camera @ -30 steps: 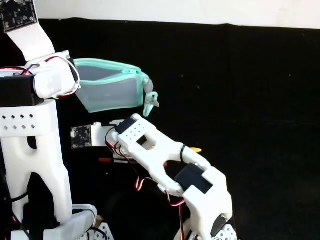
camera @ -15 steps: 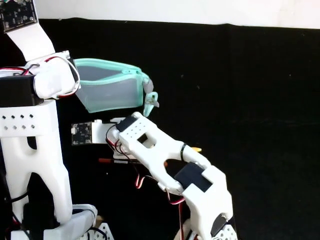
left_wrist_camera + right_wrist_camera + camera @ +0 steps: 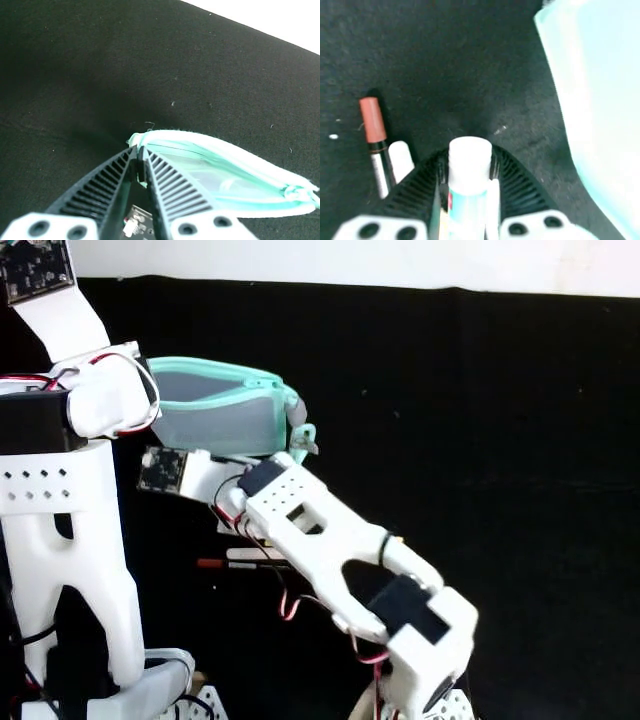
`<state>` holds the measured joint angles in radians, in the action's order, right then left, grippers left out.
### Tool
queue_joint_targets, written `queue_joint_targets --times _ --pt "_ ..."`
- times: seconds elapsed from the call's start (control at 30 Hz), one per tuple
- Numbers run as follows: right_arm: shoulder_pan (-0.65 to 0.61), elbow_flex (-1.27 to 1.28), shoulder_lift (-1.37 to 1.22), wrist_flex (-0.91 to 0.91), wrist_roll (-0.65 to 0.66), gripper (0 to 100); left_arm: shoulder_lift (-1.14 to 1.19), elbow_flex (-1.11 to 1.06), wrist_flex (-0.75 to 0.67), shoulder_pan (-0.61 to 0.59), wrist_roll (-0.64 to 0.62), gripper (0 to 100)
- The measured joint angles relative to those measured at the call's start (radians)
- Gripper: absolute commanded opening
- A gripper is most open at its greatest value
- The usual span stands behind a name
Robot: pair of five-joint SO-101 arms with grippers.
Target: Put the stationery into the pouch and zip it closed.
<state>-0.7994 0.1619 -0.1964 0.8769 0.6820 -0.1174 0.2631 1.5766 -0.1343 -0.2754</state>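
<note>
Pouch (image 3: 215, 420) with mouth open, left gripper (image 3: 136, 154) pinched tight on one end of its rim. Right gripper (image 3: 468, 162) clamps a white-capped tube (image 3: 469, 145) just beside the pouch. Red-capped pen (image 3: 372, 125) lies on the desk (image 3: 500, 440).

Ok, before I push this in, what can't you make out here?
Right wrist view: the white-capped stick in the right gripper is cut off by the frame edge, so its kind is unclear.
High view: the red-capped pen and white piece on the table run under the right arm.
Left wrist view: what lies inside the pouch is blurred behind its translucent wall.
</note>
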Motion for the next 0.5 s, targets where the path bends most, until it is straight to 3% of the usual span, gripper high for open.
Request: queue_joint_targets --times 0.5 --pt "0.000 0.000 0.247 0.365 -0.150 0.5 0.000 0.000 0.000 0.000 0.000 1"
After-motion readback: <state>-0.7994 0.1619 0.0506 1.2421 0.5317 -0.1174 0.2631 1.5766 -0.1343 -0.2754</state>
